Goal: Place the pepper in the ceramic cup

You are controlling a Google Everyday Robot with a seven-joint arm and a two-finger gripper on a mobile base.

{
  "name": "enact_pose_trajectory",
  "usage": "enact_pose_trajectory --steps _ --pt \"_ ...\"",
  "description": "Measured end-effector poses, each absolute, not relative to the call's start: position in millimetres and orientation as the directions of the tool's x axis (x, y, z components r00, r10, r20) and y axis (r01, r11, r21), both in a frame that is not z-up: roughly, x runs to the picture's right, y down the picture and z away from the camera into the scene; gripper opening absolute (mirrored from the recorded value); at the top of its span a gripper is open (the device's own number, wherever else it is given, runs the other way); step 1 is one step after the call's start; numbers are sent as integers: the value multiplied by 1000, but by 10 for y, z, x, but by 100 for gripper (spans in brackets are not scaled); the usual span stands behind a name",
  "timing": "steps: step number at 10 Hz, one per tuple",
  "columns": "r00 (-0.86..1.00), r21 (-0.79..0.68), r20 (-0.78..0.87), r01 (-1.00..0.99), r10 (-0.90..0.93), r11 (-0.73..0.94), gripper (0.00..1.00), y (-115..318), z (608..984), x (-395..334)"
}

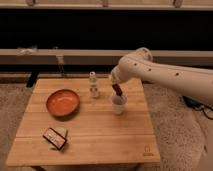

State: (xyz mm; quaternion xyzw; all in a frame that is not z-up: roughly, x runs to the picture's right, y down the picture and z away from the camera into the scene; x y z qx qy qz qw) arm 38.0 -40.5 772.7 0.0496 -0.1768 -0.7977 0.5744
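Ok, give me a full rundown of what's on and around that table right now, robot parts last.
table: one, light wood, centre of view
orange bowl: one, on the table's left half
white bottle: one, small, near the table's back edge, left of the cup
ceramic cup: one, white, right of centre on the table
dark box: one, white label, front left of the table
pepper: one, dark red, held upright just above the cup's mouth
arm: one, white, reaching in from the right
tool: one, shut on the pepper, directly over the cup
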Motion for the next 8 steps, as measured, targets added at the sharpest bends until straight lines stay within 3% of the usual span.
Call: enact_pose_trajectory --steps 1,6,8 --pt "-338 343 125 897 -933 -279 7 -417 7791 366" --pt "-293 350 154 909 -944 -225 62 -383 8062 542" --pt "-272 352 164 914 -948 -201 76 -348 8103 594"
